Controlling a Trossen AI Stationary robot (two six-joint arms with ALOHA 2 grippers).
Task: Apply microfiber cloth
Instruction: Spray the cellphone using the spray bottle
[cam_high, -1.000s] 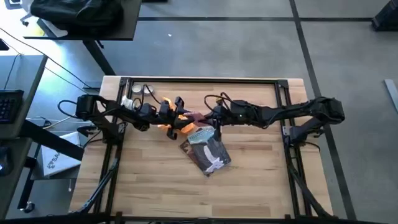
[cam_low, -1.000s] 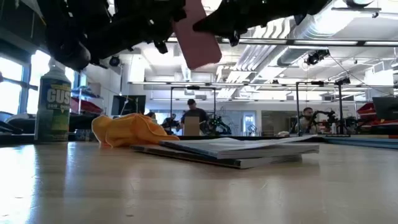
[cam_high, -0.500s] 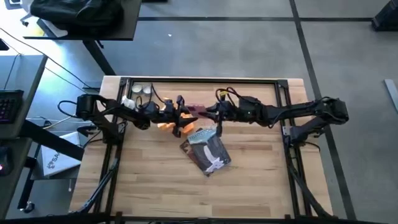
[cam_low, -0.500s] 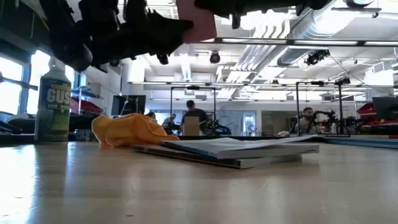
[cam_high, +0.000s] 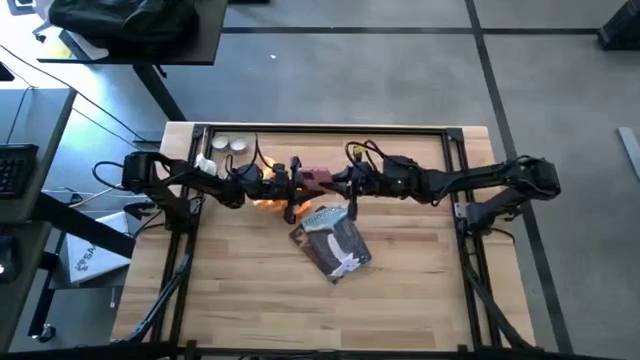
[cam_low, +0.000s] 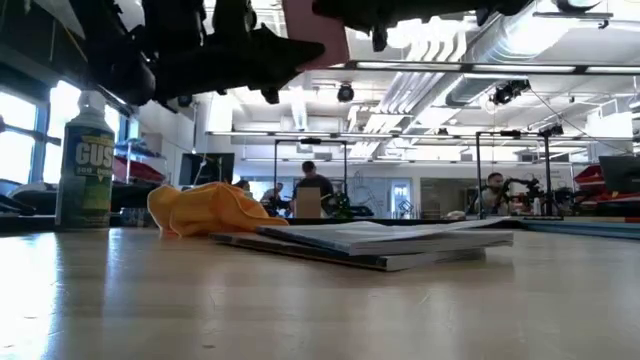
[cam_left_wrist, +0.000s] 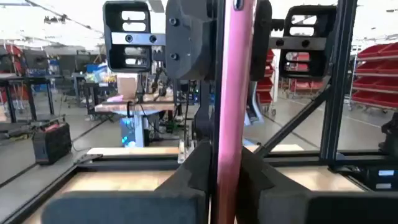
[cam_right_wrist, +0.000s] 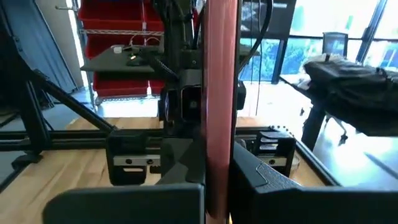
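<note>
Orange-yellow microfiber cloth (cam_low: 205, 208) lies under both grippers, left gripper (cam_high: 292, 187) and right gripper (cam_high: 330, 181), clamped on a pink phone (cam_high: 313, 179); printed packet (cam_high: 332, 243) at five o'clock, spray bottle (cam_low: 84, 165) beyond.

grey floor (cam_high: 400, 70), red shelving (cam_right_wrist: 118, 37), windows (cam_right_wrist: 323, 37)

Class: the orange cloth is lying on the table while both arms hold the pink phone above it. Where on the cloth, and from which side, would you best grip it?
Pinch the raised fold at the top of the cloth, coming straight down from above. It lies crumpled in a soft mound on the table, so that ridge probably gives fingers fabric to close on. The packet lies close against one side, and both end effectors, left and right, are shut on the phone.
</note>
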